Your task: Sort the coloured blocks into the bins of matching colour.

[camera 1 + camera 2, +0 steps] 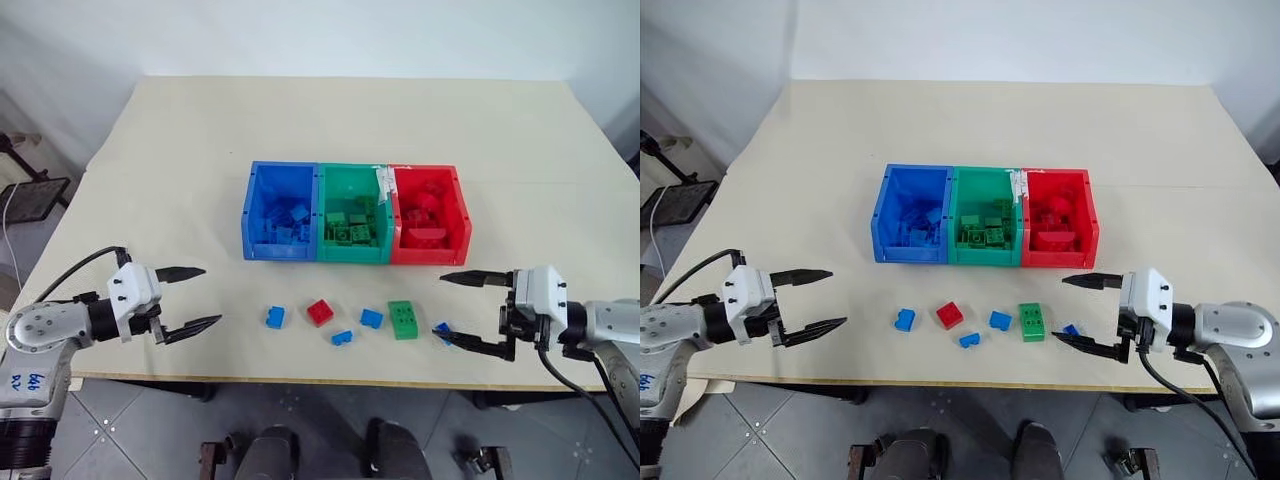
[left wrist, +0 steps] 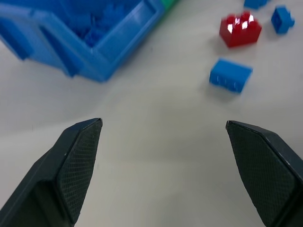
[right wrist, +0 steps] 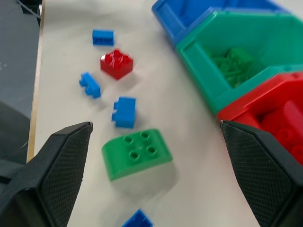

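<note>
Both pincers [image 1: 194, 297] [image 1: 459, 310] gaping over table [image 1: 150, 160], holding nothing, loose blocks [image 1: 403, 319] between

Beige table [image 1: 180, 160], three bins [image 1: 356, 215], loose coloured blocks [image 1: 403, 319] in front

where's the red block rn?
Head views: the red block lies loose on the table, in front of the blue bin and green bin, between two blue blocks.
</note>
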{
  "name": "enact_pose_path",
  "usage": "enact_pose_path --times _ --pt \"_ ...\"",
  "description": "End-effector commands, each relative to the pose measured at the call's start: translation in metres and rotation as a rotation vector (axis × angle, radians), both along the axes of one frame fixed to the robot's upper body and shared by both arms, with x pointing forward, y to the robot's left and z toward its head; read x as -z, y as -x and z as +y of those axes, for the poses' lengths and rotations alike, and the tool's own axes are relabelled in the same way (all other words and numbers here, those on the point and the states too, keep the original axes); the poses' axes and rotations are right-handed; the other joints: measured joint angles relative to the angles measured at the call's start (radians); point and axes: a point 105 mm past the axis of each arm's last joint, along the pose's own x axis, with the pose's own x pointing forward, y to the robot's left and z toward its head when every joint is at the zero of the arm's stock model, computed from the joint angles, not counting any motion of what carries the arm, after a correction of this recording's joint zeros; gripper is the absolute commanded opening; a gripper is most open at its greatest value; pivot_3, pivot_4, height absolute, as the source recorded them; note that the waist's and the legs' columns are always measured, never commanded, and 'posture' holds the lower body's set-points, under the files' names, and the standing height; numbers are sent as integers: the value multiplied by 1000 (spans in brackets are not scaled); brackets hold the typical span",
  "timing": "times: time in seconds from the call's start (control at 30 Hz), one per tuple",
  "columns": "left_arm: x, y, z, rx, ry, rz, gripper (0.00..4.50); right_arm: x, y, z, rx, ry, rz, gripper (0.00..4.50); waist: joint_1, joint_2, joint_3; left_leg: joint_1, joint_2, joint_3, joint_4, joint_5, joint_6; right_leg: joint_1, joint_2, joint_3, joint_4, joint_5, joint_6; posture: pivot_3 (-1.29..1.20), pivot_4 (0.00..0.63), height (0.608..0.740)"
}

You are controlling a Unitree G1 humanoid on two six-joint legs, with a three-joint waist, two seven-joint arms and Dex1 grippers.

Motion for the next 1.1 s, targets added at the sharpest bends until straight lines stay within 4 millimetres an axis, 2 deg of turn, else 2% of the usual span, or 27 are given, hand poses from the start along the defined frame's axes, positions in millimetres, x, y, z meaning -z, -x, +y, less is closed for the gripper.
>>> enact_pose_path --times 0.03,0.2,0.3,0.43,0.5,0.6,0.83,0.97,1.07,1.1 --pt "-10 0 -22 61 17 -38 4443 -8 4 -13 68 6 -64 4500 2 0 0 0 0 0 0 0 0 0 0 0 0 0 0 0 150 740" --pt "-3 9 -65 230 -6 -22 4443 -2 19 -53 289 11 -50 4500 12 -1 0 0 0 0 0 0 0 1 0 0 0 0 0 0 150 740" --pt "-4 16 -92 330 23 -26 4443 10 36 -76 371 64 5 4500 11 -1 -1 0 0 1 0 0 0 1 0 0 0 0 0 0 150 740" --pt "-2 22 -111 413 40 -23 4443 20 48 -85 400 102 72 4500 2 -1 -1 1 0 1 0 -1 0 1 0 0 0 0 0 0 150 740" --pt "0 22 -117 442 29 -26 4443 21 47 -79 383 106 83 4500 -1 -1 -1 2 1 2 0 -1 0 1 1 1 0 0 0 0 150 740" --pt "2 23 -117 448 21 -25 4443 21 37 -59 357 107 127 4500 -1 -1 -1 3 1 3 0 -1 0 1 1 3 0 0 0 0 150 740" --pt "8 27 -88 386 9 16 4443 31 20 -31 345 147 225 4500 7 -1 -1 1 1 2 0 -1 0 0 1 2 -1 0 -1 0 150 740" --pt "17 30 -72 360 -45 33 4443 54 12 -19 338 167 252 4500 8 -1 -1 0 1 2 1 -1 0 1 1 2 -2 0 -1 0 150 740" --pt "14 30 -73 348 -31 20 4443 64 6 -11 352 142 253 4500 3 -1 -1 0 1 2 1 -1 0 0 1 2 -2 0 -1 0 150 740" --pt "14 30 -74 348 -31 17 4500 66 5 -10 361 142 254 4100 2 -2 -1 1 1 2 1 -1 0 0 1 2 -1 0 -1 0 150 740"
